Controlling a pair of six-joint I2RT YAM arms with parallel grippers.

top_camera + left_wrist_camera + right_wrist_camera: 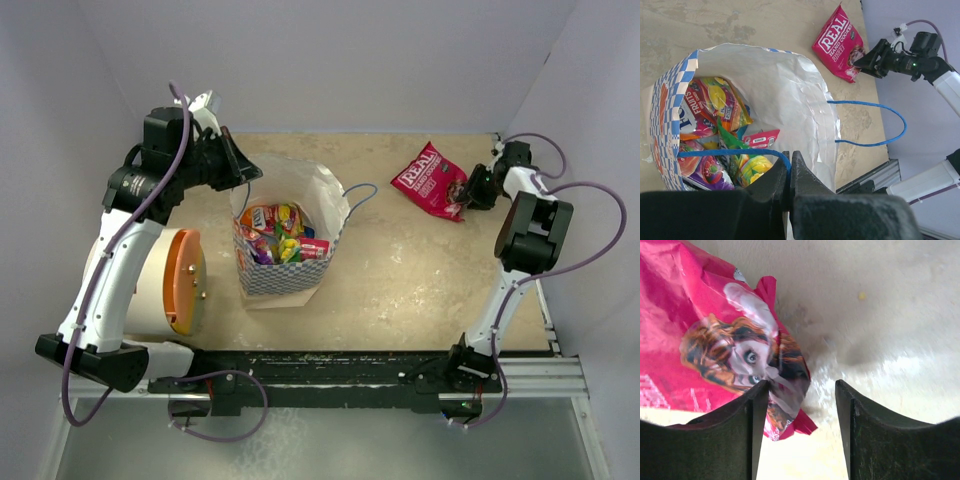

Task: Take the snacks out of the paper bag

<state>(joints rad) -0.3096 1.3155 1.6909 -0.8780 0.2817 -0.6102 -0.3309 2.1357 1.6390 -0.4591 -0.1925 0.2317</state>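
My left gripper [790,156] is pinched together on one blue cord handle of the paper bag [283,281]. The bag stands left of the table's [410,280] middle, mouth open, its white side pulled up toward that gripper. The snacks [715,102] are packed inside it: orange, purple-pink, green-yellow, and a small red one among them (I cannot count them from here). The second cord handle [890,114] loops out loose over the bag's right side.

My right gripper [801,387] sits at the far right of the table with its fingers spread apart. A red packet [428,180] with white lettering lies flat there, well apart from the bag. Its near corner touches one finger and pokes into the gap between them, unheld.

A white cylinder [145,300] with an orange lid lies just left of the bag.
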